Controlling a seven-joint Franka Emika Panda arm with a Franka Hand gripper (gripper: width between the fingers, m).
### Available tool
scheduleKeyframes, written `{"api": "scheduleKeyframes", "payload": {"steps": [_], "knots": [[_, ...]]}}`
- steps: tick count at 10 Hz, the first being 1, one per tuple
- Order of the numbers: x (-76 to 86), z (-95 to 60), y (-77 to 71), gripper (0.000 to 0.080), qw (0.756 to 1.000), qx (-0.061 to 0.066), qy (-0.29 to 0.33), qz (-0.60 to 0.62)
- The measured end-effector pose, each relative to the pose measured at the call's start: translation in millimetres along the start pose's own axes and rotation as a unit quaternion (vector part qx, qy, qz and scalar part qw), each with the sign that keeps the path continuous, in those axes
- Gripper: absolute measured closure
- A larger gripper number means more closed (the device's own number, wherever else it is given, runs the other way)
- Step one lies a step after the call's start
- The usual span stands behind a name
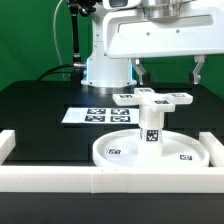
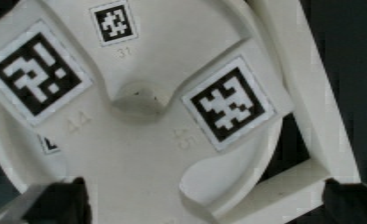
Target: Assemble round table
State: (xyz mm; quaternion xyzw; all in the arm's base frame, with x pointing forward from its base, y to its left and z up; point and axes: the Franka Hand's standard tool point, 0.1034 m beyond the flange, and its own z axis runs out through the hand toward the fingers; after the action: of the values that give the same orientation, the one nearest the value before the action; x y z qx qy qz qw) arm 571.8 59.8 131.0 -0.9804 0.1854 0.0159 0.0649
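Border rail (image 1: pixel 110 177) nearest — disc (image 1: pixel 115 152) carries leg (image 1: pixel 152 124), foot (image 1: pixel 150 99); fingers (image 1: pixel 139 72) spread above, apart.

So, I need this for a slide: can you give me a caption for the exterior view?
Gripper open above the cross-shaped foot, mounted on the leg standing in the round disc.

The large rimmed round disc (image 1: pixel 128 148) lies against the border rail (image 1: pixel 110 176). The cylindrical leg (image 1: pixel 152 124) stands upright on it, the cross-shaped foot (image 1: pixel 152 98) on top. The marker board (image 1: pixel 95 115) lies at its 11 o'clock. The gripper (image 1: pixel 167 72) hangs open above.
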Motion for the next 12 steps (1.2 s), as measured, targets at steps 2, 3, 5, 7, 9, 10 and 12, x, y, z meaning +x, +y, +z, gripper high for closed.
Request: {"api": "scheduleKeyframes", "payload": {"steps": [2, 3, 5, 7, 9, 10, 12], "knots": [[0.4, -0.2, 0.8, 0.0151, 0.997, 0.000, 0.000, -0.074], [0.6, -0.2, 1.1, 0.0151, 0.994, 0.000, 0.000, -0.105], [1.7, -0.4, 5.0, 0.0151, 0.972, -0.022, 0.001, -0.233], [2.8, -1.0, 7.8, 0.0151, 0.936, -0.040, -0.002, -0.349], [4.1, -1.0, 13.4, 0.0151, 0.902, -0.044, -0.010, -0.430], [6.1, -1.6, 19.7, 0.0151, 0.894, -0.043, -0.014, -0.447], [6.1, -1.6, 20.0, 0.0151, 0.869, -0.045, -0.016, -0.492]]}}
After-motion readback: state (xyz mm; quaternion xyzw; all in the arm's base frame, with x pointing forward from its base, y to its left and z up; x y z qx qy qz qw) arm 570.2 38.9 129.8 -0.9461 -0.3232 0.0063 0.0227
